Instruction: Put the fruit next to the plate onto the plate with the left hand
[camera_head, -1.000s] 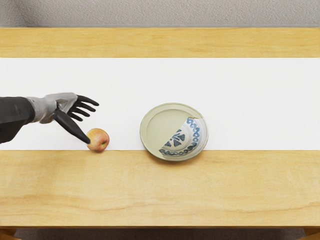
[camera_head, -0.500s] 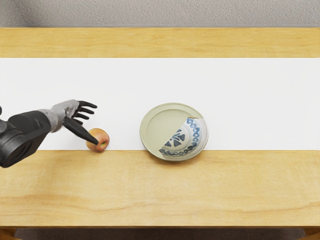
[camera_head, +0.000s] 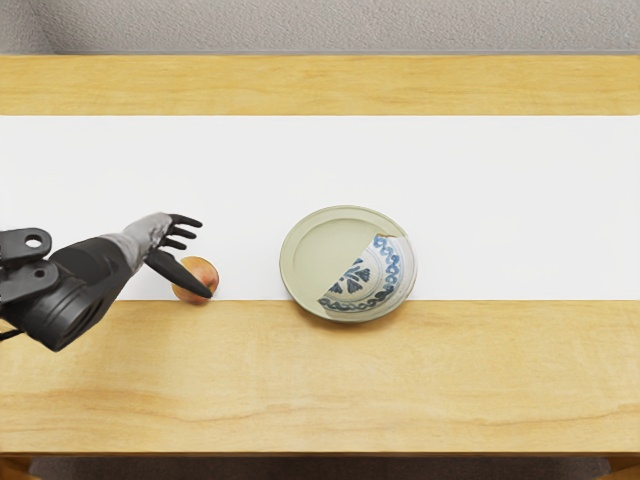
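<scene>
A red-and-yellow apple (camera_head: 201, 273) lies on the white runner, left of the plate (camera_head: 322, 248), a pale green dish with a blue pattern on its right part. My left hand (camera_head: 188, 250) reaches in from the left edge and hovers over the apple. Its fingers (camera_head: 184, 230) are spread, and the thumb lies across the front of the fruit and hides part of it. The hand holds nothing. The plate has nothing on it.
A white runner (camera_head: 450, 180) crosses the wooden table (camera_head: 400, 380). My left forearm (camera_head: 60, 290) is raised near the camera and covers part of the table's left side.
My left arm has swung forward and up toward the camera. The hand has shifted slightly right and lower over the apple, with the thumb now further across it. The apple has not moved.
</scene>
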